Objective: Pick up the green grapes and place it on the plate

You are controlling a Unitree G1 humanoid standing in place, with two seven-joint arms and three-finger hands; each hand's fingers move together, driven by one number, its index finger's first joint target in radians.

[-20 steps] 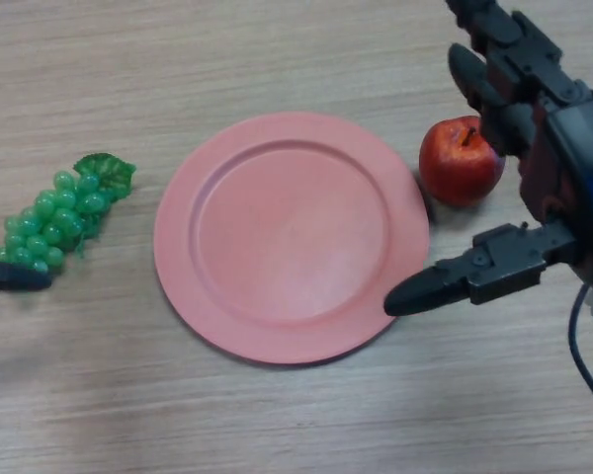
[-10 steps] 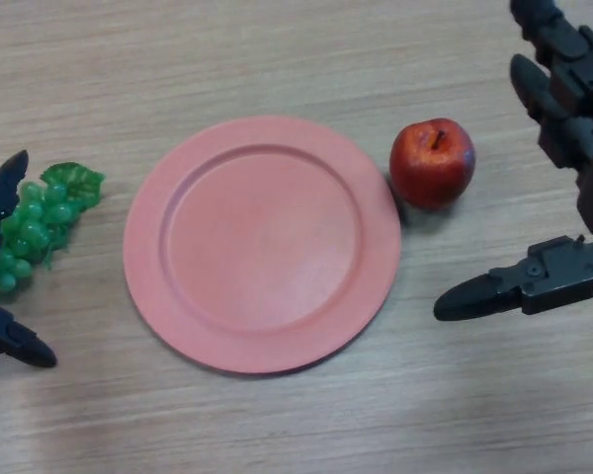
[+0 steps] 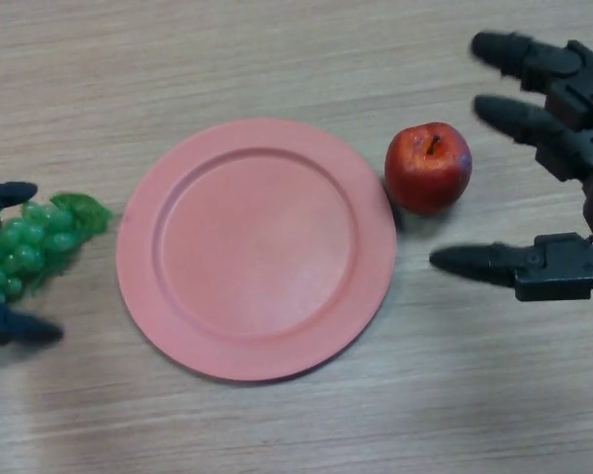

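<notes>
A bunch of green grapes (image 3: 28,247) with a leaf lies on the wooden table at the far left edge. My left hand (image 3: 2,326) shows only at that edge. One finger lies just above the bunch and the thumb just below it, so the grapes sit between them without being clearly pinched. The pink plate (image 3: 257,247) lies bare in the middle, just right of the grapes. My right hand (image 3: 561,270) hovers at the far right, open, with its fingers and thumb stretched out toward the left.
A red apple (image 3: 428,166) stands just off the plate's right rim, between the right hand's fingers and thumb but apart from both. Bare wooden table (image 3: 306,425) surrounds the plate.
My left hand has come in from the edge, and its finger and thumb now straddle the grapes. The right hand has drawn back to the right and spread its fingers flat.
</notes>
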